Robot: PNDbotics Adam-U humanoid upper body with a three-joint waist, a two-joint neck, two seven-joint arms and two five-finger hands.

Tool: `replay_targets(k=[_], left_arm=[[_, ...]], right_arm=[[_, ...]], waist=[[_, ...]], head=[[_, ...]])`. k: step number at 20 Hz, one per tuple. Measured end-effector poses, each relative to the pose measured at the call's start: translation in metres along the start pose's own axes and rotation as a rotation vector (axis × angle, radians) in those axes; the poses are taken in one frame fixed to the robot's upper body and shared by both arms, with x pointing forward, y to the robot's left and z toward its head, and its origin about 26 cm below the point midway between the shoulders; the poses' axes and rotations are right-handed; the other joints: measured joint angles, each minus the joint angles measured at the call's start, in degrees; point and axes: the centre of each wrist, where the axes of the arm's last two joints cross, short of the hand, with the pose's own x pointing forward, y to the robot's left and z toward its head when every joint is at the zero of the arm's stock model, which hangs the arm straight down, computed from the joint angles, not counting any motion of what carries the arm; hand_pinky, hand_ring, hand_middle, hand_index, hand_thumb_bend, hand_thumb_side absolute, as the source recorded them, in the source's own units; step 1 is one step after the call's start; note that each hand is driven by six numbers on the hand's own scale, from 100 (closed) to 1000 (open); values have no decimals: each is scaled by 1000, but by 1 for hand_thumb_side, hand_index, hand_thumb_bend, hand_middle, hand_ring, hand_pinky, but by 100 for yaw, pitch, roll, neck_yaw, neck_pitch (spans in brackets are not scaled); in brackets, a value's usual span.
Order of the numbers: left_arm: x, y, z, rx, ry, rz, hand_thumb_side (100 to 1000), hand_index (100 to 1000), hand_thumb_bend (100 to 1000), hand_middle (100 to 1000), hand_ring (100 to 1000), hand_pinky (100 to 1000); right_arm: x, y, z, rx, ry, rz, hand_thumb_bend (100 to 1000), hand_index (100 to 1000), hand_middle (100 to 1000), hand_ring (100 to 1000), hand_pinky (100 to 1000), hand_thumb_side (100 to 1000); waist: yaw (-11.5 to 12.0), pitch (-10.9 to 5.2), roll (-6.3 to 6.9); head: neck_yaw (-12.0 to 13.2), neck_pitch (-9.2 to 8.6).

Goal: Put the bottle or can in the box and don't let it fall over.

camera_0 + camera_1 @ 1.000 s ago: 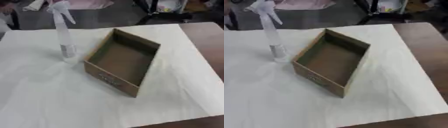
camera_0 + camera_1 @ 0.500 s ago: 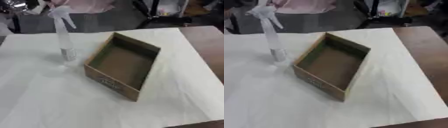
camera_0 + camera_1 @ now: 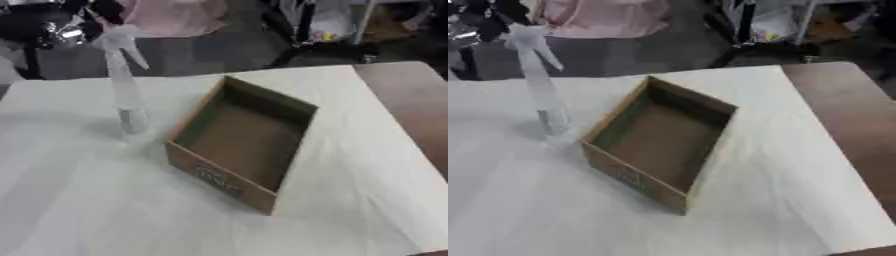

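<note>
Clear spray bottle (image 3: pixel 125 89) stands upright on the white-covered desk (image 3: pixel 96 200), just left of the open cardboard box (image 3: pixel 243 141), outside it. Box empty. Left robot hand visible at the top left; right one not visible, its state can't be told.

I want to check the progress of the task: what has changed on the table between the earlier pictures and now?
Nothing on the table has visibly changed. The whole picture has shifted a little, so the camera moved, and the left hand has come further into view. The spray bottle stands upright on the white cloth, to the left of the open cardboard box, apart from it as before. The box is empty, and the left hand is in view at the top left.
</note>
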Motion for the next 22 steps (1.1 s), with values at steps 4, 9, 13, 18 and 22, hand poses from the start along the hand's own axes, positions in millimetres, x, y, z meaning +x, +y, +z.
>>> replay_targets(k=[4, 9, 13, 18, 22], left_arm=[[-1, -2, -3, 4, -7, 6, 798, 964, 100, 805, 904, 774], [-2, 1, -3, 15, -5, 2, 795, 966, 100, 814, 907, 780], [-2, 3, -4, 23, -1, -11, 791, 965, 100, 807, 903, 775], [3, 14, -2, 59, -28, -6, 762, 961, 100, 789, 885, 738], [8, 25, 3, 92, -53, 11, 747, 960, 100, 786, 881, 726]], right_arm=[[0, 0, 0, 8, -1, 0, 100, 896, 773, 1000, 796, 374], [0, 0, -1, 12, -5, -1, 100, 896, 773, 1000, 797, 381], [1, 0, -2, 17, -9, -1, 100, 897, 773, 1000, 797, 383], [0, 0, -2, 20, -8, -1, 100, 897, 773, 1000, 797, 388], [-1, 0, 0, 21, -2, 0, 100, 898, 773, 1000, 797, 390]], waist=[[-21, 31, 13], [-27, 80, 20], [-37, 118, 29], [-25, 164, 28], [17, 181, 36]], head=[[-5, -4], [-4, -1], [-3, 2], [-4, 27], [-37, 41]])
